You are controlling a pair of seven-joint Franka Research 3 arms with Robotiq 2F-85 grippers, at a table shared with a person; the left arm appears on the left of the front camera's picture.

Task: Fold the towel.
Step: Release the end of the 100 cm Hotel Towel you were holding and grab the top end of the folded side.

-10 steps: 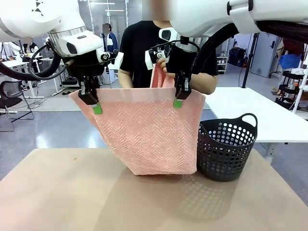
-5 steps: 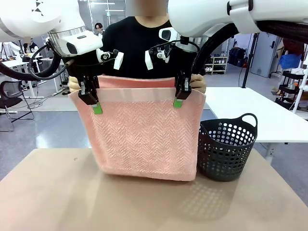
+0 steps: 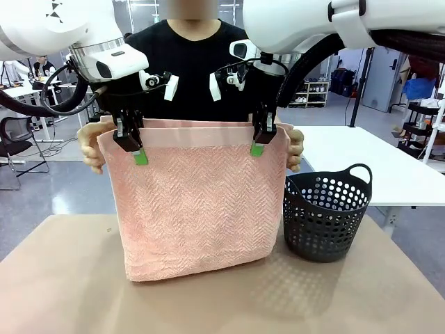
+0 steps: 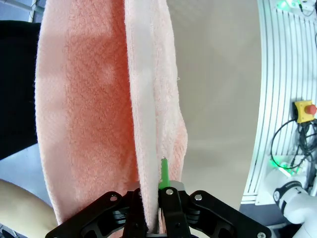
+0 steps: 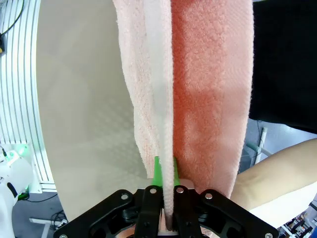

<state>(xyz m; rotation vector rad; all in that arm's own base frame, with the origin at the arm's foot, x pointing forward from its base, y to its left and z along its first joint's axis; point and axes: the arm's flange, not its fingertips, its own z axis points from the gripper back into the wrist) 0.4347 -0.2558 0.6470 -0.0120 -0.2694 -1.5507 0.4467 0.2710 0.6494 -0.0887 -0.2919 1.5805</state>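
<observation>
1. The left arm's black, green-padded fingers are clamped tight on the top band of the salmon-pink herringbone terry towel.
2. The towel hangs doubled, its lower edge reaching the tan worktop. A person's hands hold its upper corners.
3. The right arm's fingers pinch the same band, fully closed.
4. A dark perforated plastic basket stands just beside the towel, with a white table and grey floor behind.

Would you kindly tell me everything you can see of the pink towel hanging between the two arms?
The towel is salmon-pink terry with a herringbone weave and a plain paler band along its top edge. It hangs upright and doubled, a second layer showing behind the first. The robot's left hand and right hand are shut on the banded top edge, while the person's hands hold the top corners. Its lower edge seems to rest on the table.
</observation>
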